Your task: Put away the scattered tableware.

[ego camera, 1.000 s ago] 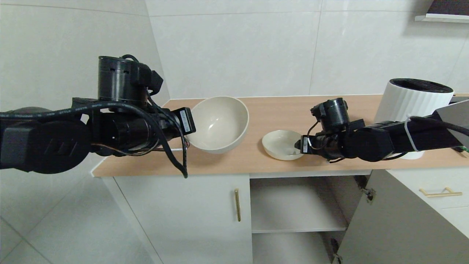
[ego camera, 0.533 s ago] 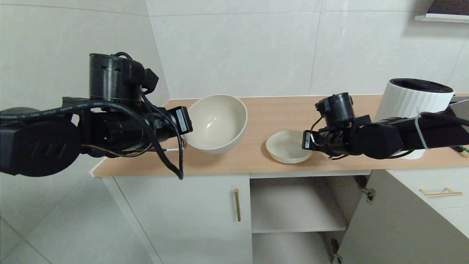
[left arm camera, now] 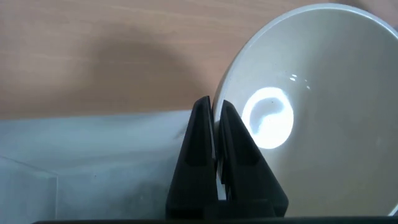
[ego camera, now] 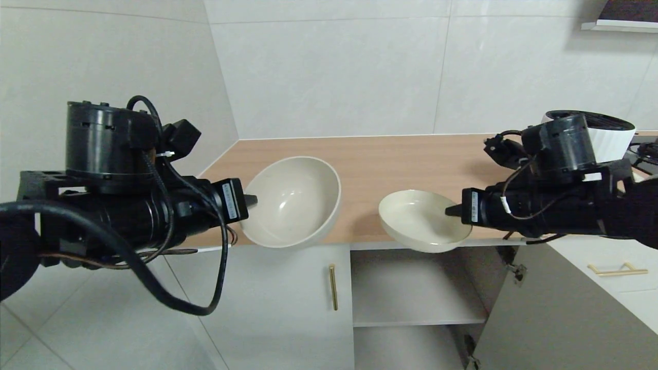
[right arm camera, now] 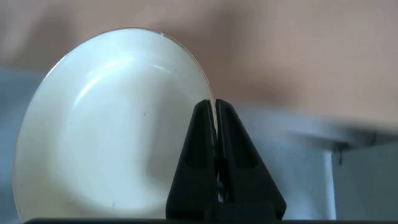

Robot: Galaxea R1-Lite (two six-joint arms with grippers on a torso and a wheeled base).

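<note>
My left gripper [left arm camera: 214,106] has its two black wedge-shaped fingers pinched shut on the rim of the large bowl [ego camera: 293,200], one finger inside the wall and one outside. The bowl is deep and round, in smooth, glossy cream ceramic. It hangs out from the jaws, tipped so that its mouth faces partly towards me. Inside I see only bare glaze with a bright spot of reflected light low in the well. Beyond the jaws lies the wooden counter [ego camera: 370,154], matte with a fine grain, and the bowl sits across its front edge in my head view.

My right gripper [right arm camera: 214,106] is clamped the same way on the rim of the small bowl [ego camera: 424,218]. This one is shallow, almost a dish, in the same glossy cream, and its inside is also plain glaze. It sticks out tilted from the jaws, towards the large bowl but apart from it.

Below it is the open cabinet [ego camera: 411,288], white and smooth, with a flat shelf inside. A slim brass handle [ego camera: 332,287] sits on the closed door under the large bowl.

Behind the right wrist stands a white ribbed container [ego camera: 614,137] with a dark mouth. I cannot tell what it holds.
</note>
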